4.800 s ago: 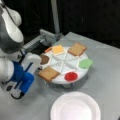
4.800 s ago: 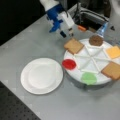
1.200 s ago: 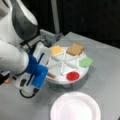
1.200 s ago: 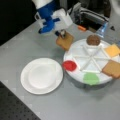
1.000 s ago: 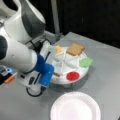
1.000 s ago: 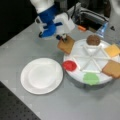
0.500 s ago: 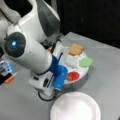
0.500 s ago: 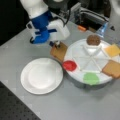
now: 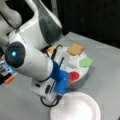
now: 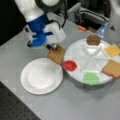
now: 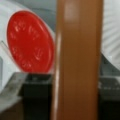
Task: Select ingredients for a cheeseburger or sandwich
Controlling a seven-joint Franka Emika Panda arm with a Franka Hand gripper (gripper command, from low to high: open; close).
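1. The gripper (image 10: 54, 46) is clamped on a tan toast slice (image 10: 56, 54), which hangs on edge below the blue-and-white wrist, between the white plate (image 10: 41, 75) and the sectioned tray (image 10: 75, 79) in a front view.
2. In the wrist view the toast slice (image 11: 77, 60) stands upright across the middle, its thin edge toward the camera and a dark finger (image 11: 37, 95) pressed to each face; the red disc (image 11: 30, 45) lies behind it.
3. The slice looks stiff and light: it holds its shape with no sag while pinched only near its top edge. Its faces seem smooth, so it may swing or slip if the grip is light.
4. Across the two flat faces, near an edge, looks like the sound place to hold it.
5. On the tray sit the second toast slice (image 10: 112, 68), the cheese square (image 10: 113, 50), the patty (image 10: 93, 39), the red disc and the green leaf (image 10: 91, 78).
6. The plate holds nothing yet.
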